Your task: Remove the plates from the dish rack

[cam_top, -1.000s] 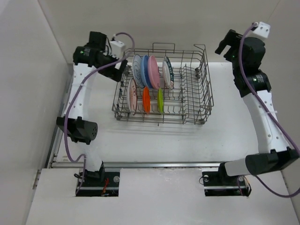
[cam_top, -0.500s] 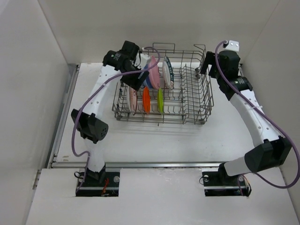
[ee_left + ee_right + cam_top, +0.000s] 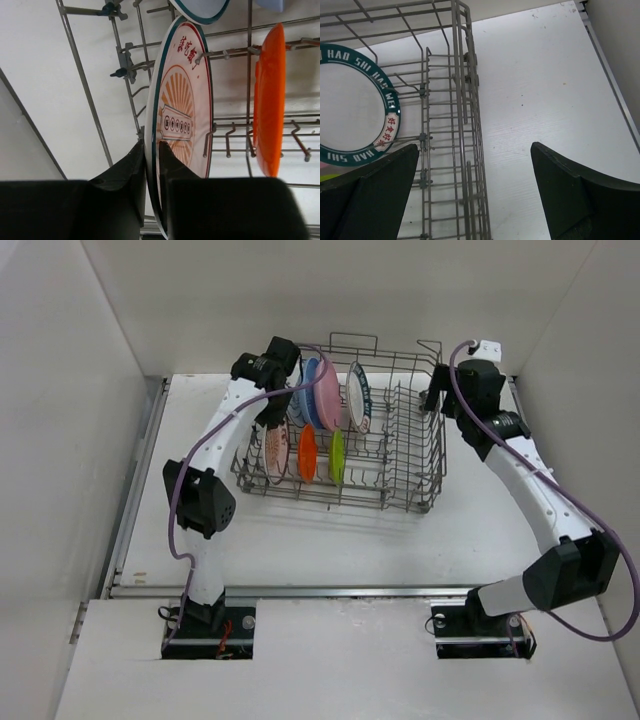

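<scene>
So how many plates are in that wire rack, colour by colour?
White with orange sunburst: 1
White with teal edge, mostly out of frame: 1
White with dark green lettered rim: 1
Light blue: 1
Pink: 1
Orange: 1
Yellow-green: 1
Total: 7 plates

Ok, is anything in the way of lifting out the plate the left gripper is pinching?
Nothing visible blocks it. The left gripper pinches the patterned plate at its rim; the orange plate beside it stands apart, and the dish rack has tines alongside, none above.
</scene>
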Robot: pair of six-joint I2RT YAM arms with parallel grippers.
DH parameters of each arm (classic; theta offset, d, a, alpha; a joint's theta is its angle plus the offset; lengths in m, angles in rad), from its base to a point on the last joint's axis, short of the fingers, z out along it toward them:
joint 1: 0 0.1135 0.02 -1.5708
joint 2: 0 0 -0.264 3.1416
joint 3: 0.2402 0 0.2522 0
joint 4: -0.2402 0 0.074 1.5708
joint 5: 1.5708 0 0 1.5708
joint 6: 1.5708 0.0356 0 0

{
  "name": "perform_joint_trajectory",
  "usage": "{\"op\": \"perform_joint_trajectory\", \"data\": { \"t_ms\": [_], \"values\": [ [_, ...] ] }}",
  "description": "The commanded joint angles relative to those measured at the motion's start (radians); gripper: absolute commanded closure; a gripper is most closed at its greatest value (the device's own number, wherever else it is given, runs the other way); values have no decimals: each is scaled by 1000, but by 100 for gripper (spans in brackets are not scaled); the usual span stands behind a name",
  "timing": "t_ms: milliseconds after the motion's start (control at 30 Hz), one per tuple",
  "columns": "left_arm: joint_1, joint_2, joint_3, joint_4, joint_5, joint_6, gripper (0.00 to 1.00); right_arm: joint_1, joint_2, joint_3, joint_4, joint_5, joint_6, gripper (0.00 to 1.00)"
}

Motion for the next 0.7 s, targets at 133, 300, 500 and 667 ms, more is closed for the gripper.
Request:
{"op": "perform_joint_trajectory", "data": {
  "t_ms": [133,300,500,667],
  "values": [
    [-20,-78,53,-18,81,30,100,7,94,37,10,29,4,0],
    [-20,-138,130,20,56,17,100,7,137,59,-3,-9,4,0],
    [-20,-209,153,91,56,7,100,7,182,68,-14,-43,13,0],
    [-20,-232,153,106,54,7,100,7,223,98,-44,-63,13,9]
  ]
}}
